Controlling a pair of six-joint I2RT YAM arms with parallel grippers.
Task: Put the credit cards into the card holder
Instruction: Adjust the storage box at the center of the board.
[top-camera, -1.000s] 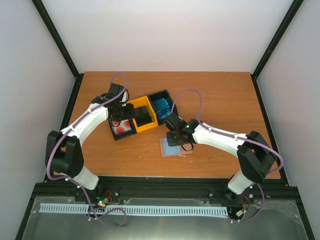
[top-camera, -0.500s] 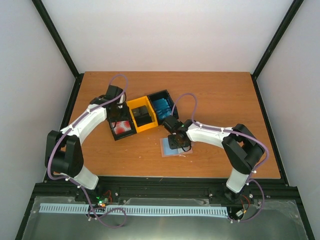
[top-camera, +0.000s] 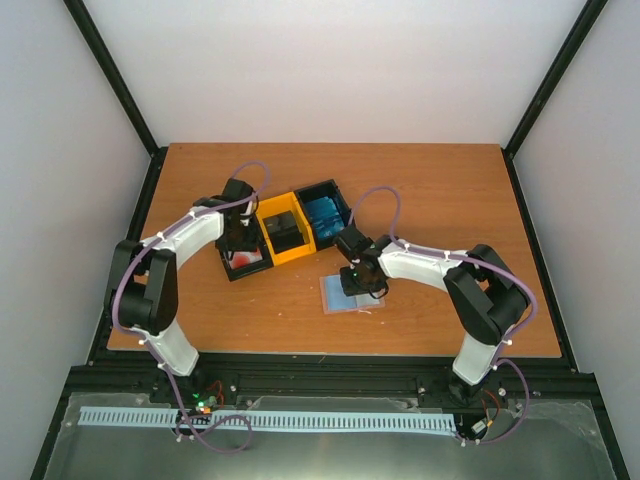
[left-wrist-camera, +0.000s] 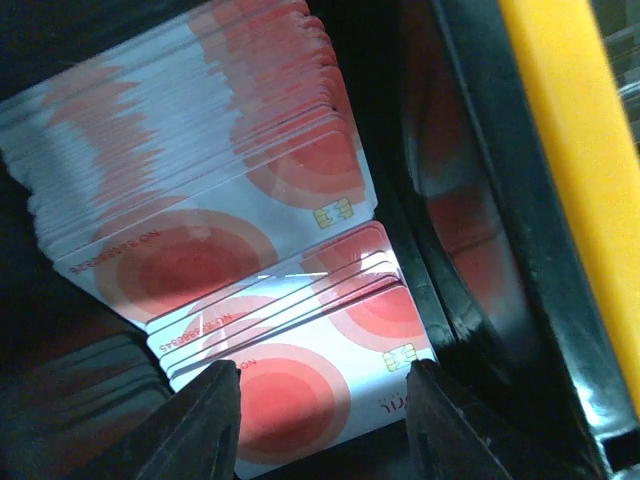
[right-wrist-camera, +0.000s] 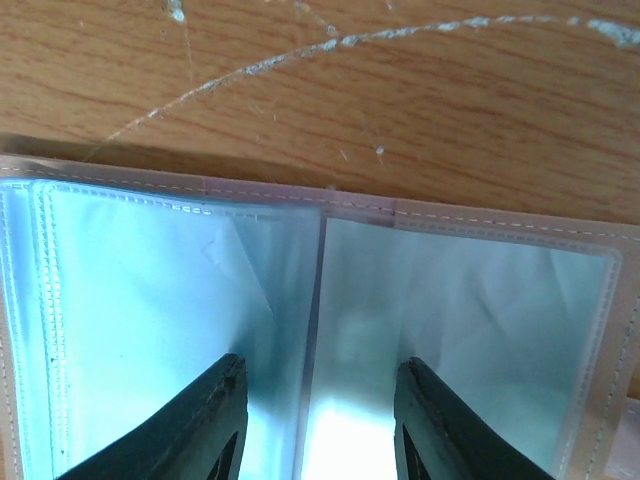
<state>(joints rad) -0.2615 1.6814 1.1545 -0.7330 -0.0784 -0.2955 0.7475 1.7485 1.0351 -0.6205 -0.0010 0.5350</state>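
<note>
table: wooden table (top-camera: 450, 200) is carrying three bins in a slanted row | bins: yellow bin (top-camera: 292, 254) is sitting between left black bin (top-camera: 248, 273) and right black bin (top-camera: 318, 186), touching both | mark: pale scratch (right-wrist-camera: 400, 35) is curving across the wood

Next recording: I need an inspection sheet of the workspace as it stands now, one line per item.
Surface: wooden table, with a pale curved scratch beside the holder.
Job's things: card holder lies open on the table, translucent pockets up. Red-and-white credit cards are stacked in a black bin, black cards in the yellow bin, blue cards in a second black bin.
Clutter: nothing seen.
Grippers: left gripper open, low over the red-and-white cards. Right gripper open over the holder's fold.
Cables: purple cables loop along both arms.
Surroundings: white walls, black frame posts.
</note>
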